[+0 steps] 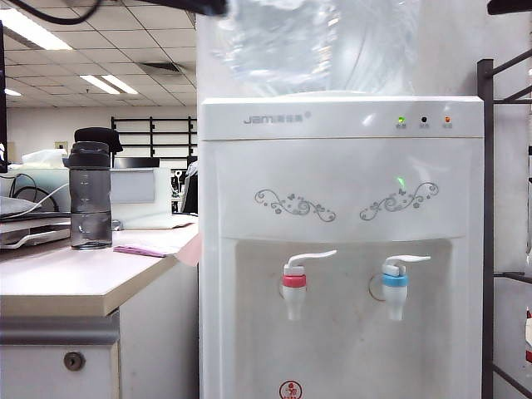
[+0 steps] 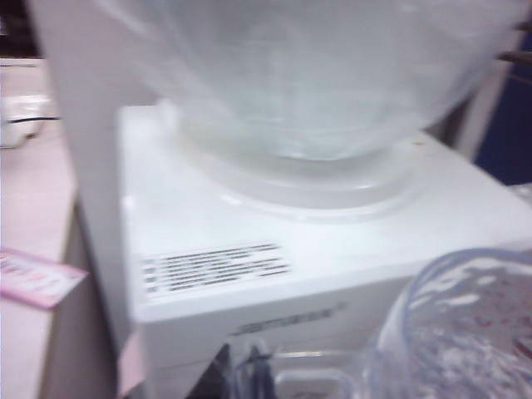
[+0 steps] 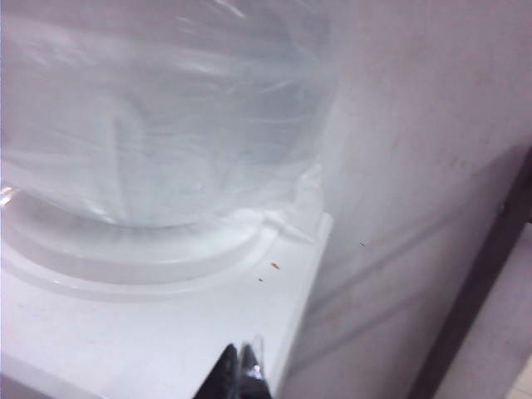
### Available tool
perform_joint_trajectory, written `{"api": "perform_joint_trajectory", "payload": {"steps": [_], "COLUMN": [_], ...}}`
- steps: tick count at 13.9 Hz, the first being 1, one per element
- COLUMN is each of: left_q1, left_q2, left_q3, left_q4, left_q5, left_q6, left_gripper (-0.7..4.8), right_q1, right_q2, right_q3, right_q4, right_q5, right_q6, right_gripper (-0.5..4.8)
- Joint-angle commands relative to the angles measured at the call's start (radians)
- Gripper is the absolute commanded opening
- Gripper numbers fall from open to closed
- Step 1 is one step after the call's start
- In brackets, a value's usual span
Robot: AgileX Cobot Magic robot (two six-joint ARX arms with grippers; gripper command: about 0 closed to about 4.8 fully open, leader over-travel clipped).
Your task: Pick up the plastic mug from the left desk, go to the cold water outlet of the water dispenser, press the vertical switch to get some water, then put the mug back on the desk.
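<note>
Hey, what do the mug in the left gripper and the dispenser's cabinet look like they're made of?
The plastic mug, beside the shut left gripper, looks like clear plastic: see-through, with a bubbly dimpled wall. The water dispenser cabinet looks like smooth, glossy white plastic, judging by its soft sheen, though painted metal can't be ruled out. The right gripper is shut above its top.

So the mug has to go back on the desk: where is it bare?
The left desk is bare along its front, before the grey bottle and pink paper. Its back left is crowded with cables and trays.
</note>
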Motion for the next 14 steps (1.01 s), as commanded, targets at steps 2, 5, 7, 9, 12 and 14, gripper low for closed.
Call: {"api": "perform_joint_trajectory", "payload": {"steps": [2, 5, 7, 9, 12, 14], "left_q1": [0.084, 0.167, 0.238, 0.403, 0.52, 0.579], "left_q2": [-0.099, -0.137, -0.162, -0.174, -0.172, -0.17], "left_q3": [0.004, 0.004, 0.004, 0.004, 0.004, 0.004], "left_q4": [-0.025, -0.05, -0.068, -0.077, -0.077, -0.077], "left_q5": [-0.066, -0.059, -0.057, 0.053, 0.103, 0.101], "left_q6": [0.019, 0.019, 0.019, 0.018, 0.015, -0.001], "left_gripper": [-0.05, -0.05, -0.05, -0.05, -0.05, -0.05], "right_q1": [0.001, 0.001, 0.001, 0.001, 0.001, 0.001], "right_q2": [-0.004, -0.004, -0.003, -0.003, -0.003, -0.003], "right_q3": [0.006, 0.006, 0.006, 0.006, 0.006, 0.006], "right_q4": [0.011, 0.011, 0.011, 0.011, 0.011, 0.011], "right_q5": [-0.016, -0.016, -0.016, -0.016, -0.016, -0.016], "right_q6": [0.005, 0.005, 0.005, 0.005, 0.005, 0.005], "right_gripper": [-0.05, -0.05, -0.05, -0.05, -0.05, -0.05]}}
